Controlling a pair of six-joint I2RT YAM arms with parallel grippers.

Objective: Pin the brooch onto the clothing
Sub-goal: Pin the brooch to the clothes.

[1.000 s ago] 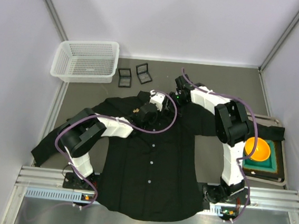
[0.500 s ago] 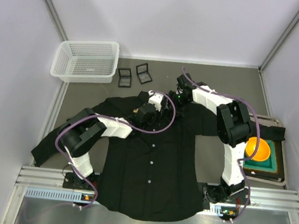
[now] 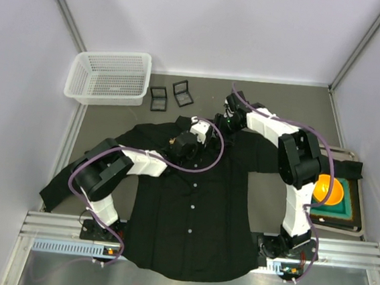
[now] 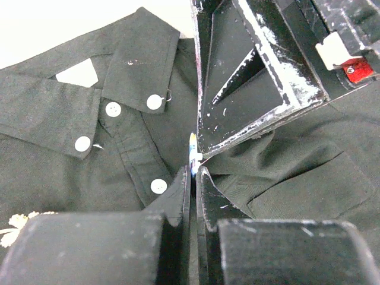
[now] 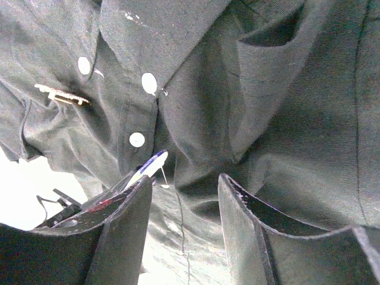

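Black woven cloth covers much of the desk (image 3: 281, 104). The shirt (image 3: 189, 216) lies flat with its long axis running near to far, collar (image 4: 139, 53) at the far end, hem at the near edge, sleeves spread left and right. Round white buttons (image 4: 158, 186) dot the placket.

Over the upper chest, beside that placket and just below the collar, the left gripper (image 4: 192, 178) has its scuffed black fingers almost closed, pinching the brooch (image 4: 192, 151). The brooch is a thin oval with a white and blue face. It is held on edge, its long axis in line with the fingers, and a fine pin juts from one end.

The right gripper (image 5: 184, 196) meets it from the far side. Its fingers are spread apart astride a raised fold beside the chest pocket (image 4: 303, 190), gripping nothing.
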